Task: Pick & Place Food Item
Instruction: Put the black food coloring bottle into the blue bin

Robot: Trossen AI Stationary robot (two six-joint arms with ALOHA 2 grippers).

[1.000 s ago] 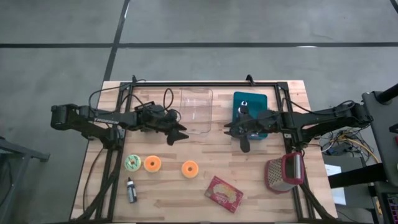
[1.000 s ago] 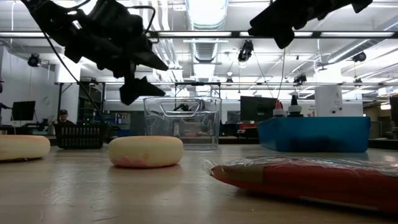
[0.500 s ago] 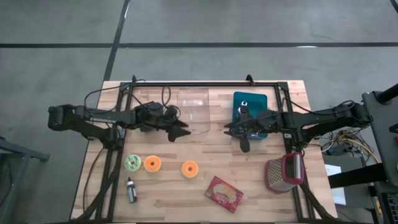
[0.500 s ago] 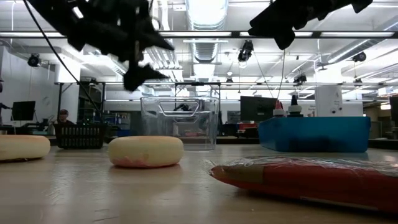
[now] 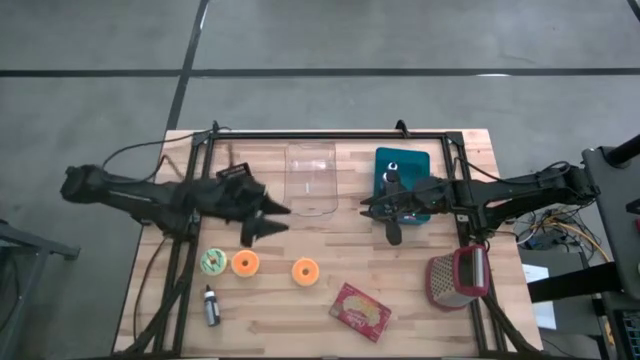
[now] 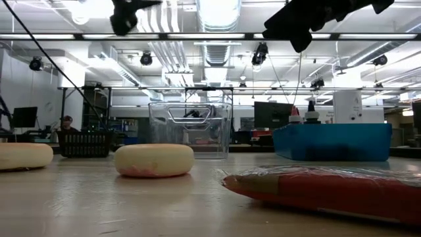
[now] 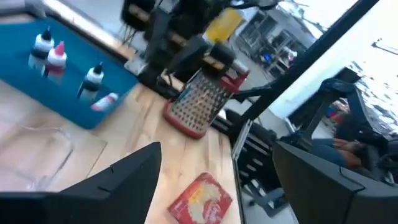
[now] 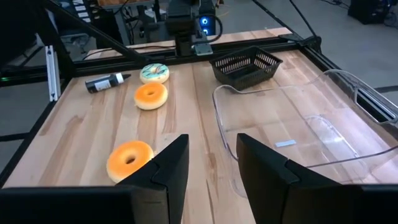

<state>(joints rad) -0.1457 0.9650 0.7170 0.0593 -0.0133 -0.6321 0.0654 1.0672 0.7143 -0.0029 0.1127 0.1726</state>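
Note:
Three donuts lie flat on the wooden table: a green-iced one (image 5: 213,262), an orange one (image 5: 245,263) and another orange one (image 5: 305,271). A red food packet (image 5: 360,310) lies near the table's near edge. My left gripper (image 5: 268,224) is open and empty, high above the table between the donuts and a clear container (image 5: 312,180). My right gripper (image 5: 380,220) is open and empty, hovering at the left edge of the blue bin (image 5: 403,180). Its wrist view shows its fingers (image 8: 168,174) apart, with the donuts (image 8: 129,158) beyond them.
A clear plastic container stands at the table's far middle, and a blue bin with small bottles (image 7: 56,81) is to its right. A red-handled grater (image 5: 458,278) lies near right, a small dark bottle (image 5: 210,305) near left, and a black basket (image 8: 245,67) far left.
My left gripper has risen well above the table and drawn back from the clear container toward the table's left and near edges, turning as it went. It has stayed open and empty. My right arm has kept still.

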